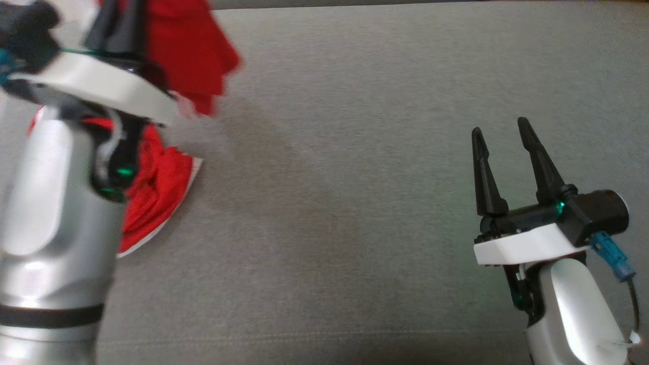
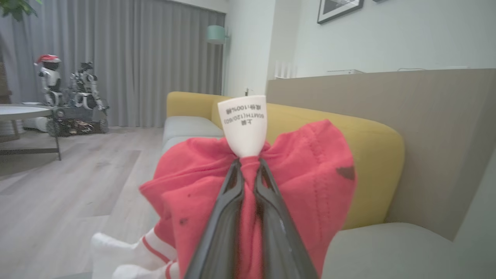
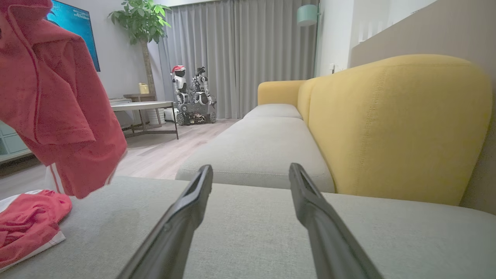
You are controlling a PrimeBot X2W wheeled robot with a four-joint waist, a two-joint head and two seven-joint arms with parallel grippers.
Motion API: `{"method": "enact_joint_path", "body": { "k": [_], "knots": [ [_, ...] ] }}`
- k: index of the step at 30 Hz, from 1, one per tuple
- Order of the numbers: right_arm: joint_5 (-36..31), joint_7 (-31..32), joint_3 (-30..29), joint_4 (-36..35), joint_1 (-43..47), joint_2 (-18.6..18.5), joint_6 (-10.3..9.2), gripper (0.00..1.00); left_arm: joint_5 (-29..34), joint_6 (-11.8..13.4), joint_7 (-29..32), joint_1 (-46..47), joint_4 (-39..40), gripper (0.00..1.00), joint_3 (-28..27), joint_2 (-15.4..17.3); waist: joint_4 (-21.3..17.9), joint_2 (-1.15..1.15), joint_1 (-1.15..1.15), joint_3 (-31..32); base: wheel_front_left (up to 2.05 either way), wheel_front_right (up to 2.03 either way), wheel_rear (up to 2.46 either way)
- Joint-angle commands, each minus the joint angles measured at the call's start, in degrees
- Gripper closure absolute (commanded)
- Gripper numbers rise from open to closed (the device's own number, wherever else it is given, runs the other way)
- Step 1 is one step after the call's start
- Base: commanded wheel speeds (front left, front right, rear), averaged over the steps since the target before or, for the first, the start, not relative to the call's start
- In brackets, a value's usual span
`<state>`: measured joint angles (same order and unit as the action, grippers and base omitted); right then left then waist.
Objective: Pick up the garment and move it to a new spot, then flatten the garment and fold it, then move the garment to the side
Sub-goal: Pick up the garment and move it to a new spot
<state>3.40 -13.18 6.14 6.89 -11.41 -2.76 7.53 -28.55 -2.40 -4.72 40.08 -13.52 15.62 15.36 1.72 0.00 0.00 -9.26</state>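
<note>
Your left claw (image 2: 248,164) is closed on a bunched fold of the red garment (image 2: 310,162). Cloth spills to both sides of the fingers, and the white care label (image 2: 243,124) stands just beyond the tips. Below this claw the garment hangs free, its white-striped hem lowest. A red heap with white trim (image 3: 27,221) lies on the grey seat cushion (image 1: 355,203) under the left forearm; these views do not settle whether heap and hanging part are one piece. Your right claw (image 1: 499,126) has its jaws wide and empty, low over bare cushion and well apart from the cloth.

The step in hand appears to be the lift and carry. Raise the left claw until nothing drags, then travel toward the bare cushion on the right claw's side. Go slowly enough that the narrow pinch does not slip. Lower so the hem touches first and the cloth lays out rather than piles.

Count: two claws, one closed and one open; one care label; one hanging portion; one heap; one seat cushion beneath both claws
</note>
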Motion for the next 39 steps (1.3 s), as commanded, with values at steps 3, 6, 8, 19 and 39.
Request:
{"method": "enact_joint_path", "body": {
  "k": [3,6,8,19,39],
  "knots": [
    [1.02,-0.91,0.71,-2.44,-2.26,-0.11,-0.04,0.0,0.08,1.1,2.79,1.75,5.01,1.0,0.85,-0.77,-4.25,0.0,0.0,-0.87,0.0,0.0,0.0],
    [1.39,-1.06,-0.03,-3.31,-2.89,-0.11,-0.04,0.0,0.1,1.78,4.12,2.37,5.77,1.0,3.46,-3.98,-7.25,0.0,0.0,-2.02,0.0,0.0,0.0],
    [1.72,-1.15,-0.62,-3.93,-3.41,-0.11,-0.04,0.0,0.1,2.03,4.52,2.92,5.4,1.0,5.56,-6.75,-9.5,0.0,0.0,-2.98,0.0,0.0,0.0],
    [5.05,-1.54,-2.72,-6.43,-5.35,-0.11,-0.04,0.0,-4.18,5.01,-0.14,3.66,-6.47,0.0,22.89,-12.44,-21.73,0.0,0.0,-7.37,0.0,0.0,0.0],
    [-0.07,1.21,-3.75,-6.04,-2.74,-0.11,-0.04,0.0,-10.06,9.42,-10.24,1.31,-10.52,0.0,21.18,-5.94,-7.23,0.0,0.0,-1.17,0.0,0.0,0.0]
  ]
}}
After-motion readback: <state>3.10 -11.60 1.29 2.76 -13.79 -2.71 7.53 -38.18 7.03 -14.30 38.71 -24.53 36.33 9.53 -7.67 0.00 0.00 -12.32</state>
